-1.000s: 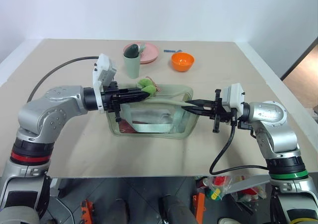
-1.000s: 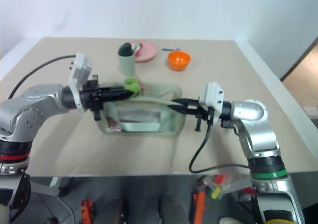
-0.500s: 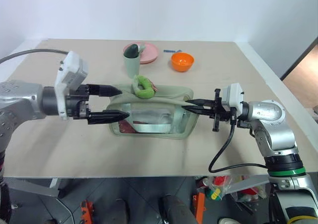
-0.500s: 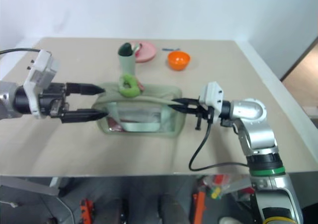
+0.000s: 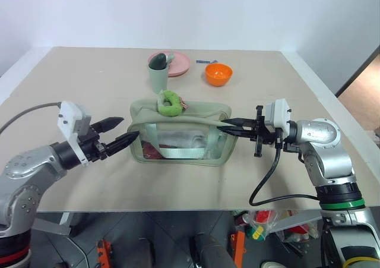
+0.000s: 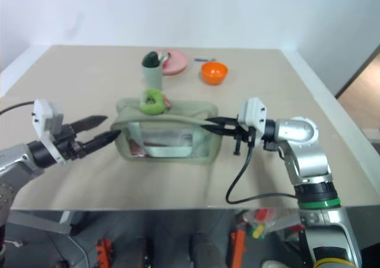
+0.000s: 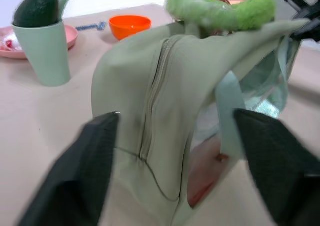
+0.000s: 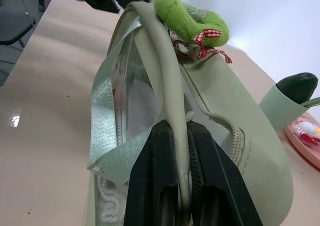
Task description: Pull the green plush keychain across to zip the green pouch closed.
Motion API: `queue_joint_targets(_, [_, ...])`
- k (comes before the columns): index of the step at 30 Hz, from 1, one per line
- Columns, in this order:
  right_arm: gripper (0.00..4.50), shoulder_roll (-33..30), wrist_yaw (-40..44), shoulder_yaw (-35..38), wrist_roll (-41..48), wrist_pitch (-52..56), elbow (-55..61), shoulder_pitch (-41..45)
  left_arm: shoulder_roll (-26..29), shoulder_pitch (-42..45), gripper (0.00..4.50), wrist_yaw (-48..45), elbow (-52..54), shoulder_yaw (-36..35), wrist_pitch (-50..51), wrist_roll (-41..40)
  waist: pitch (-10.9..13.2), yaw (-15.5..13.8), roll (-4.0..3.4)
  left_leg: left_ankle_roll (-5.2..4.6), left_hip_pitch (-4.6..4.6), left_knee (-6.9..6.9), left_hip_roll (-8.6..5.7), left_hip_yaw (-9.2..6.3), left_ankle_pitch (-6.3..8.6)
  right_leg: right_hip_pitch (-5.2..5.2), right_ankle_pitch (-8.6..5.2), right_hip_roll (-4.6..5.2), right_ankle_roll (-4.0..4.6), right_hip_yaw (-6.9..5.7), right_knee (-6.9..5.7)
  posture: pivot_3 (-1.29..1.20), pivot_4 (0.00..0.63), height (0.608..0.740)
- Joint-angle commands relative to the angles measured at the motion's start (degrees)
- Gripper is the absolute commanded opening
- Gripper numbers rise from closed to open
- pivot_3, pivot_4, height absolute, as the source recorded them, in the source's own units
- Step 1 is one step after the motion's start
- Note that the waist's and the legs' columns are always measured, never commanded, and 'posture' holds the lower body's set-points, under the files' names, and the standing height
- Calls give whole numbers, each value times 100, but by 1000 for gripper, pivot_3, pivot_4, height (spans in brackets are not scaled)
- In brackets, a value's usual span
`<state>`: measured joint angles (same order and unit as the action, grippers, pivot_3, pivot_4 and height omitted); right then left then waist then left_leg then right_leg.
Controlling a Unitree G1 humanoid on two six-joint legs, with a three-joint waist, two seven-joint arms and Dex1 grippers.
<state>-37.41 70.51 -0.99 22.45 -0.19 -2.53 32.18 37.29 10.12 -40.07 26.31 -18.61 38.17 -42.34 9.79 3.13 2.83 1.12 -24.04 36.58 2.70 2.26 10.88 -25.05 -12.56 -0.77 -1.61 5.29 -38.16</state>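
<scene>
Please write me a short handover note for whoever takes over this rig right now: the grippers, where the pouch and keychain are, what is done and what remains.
Left gripper: open, holding nothing, just off the green pouch's left end.
Right gripper: shut on the pouch's rim at its right end, steadying it.
The pouch sits mid-table, upright. The green plush keychain lies free on top of it, toward the left half.
Done: in the left wrist view the zipper looks closed at the left end.
Left: I cannot tell whether the zipper is closed all the way; check that, then release the right grip.
</scene>
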Motion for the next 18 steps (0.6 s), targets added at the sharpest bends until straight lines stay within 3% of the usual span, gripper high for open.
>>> queue_joint_targets(1, [0,-64,43,71,25,-5,108,52,-28,305,2013,61,55,11,-216,-33,0,-1,0,0,-1,0,-1,0,0,-1,1,0,0,0,0,0,150,740])
queue_joint_targets(7, [0,-92,26,98,58,68,167,23,-14,351,35,-23,41,286,-191,-1,0,-4,-1,0,0,-2,0,1,0,-1,1,-3,-2,3,0,0,150,740])
queue_joint_targets(8, [0,-111,32,108,109,174,197,21,-17,337,35,-27,39,316,-186,-1,0,-7,-1,0,-1,-2,0,1,0,-1,0,-3,-2,3,1,0,150,740])
queue_joint_targets(11, [992,-260,58,158,376,782,374,0,-2,301,0,-47,26,375,-161,-3,0,-21,-1,0,-1,-2,-1,1,0,-1,0,-1,-3,4,1,0,150,740])
queue_joint_targets(13, [1060,-304,47,210,483,968,482,9,22,289,0,-77,-10,422,-192,44,0,-35,0,0,-1,-2,-2,2,0,0,0,0,-3,5,1,0,150,740])
queue_joint_targets(14, [1665,-318,29,236,516,1018,534,28,25,290,0,-93,-33,448,-216,73,0,-35,0,0,-1,-1,-3,2,0,0,0,1,-3,5,1,0,150,740])
queue_joint_targets(18, [2873,-669,69,273,849,1805,1046,323,8,360,0,-133,-103,554,-250,137,1,-39,-2,0,-1,-1,-4,2,0,0,0,1,-3,5,1,0,150,740])
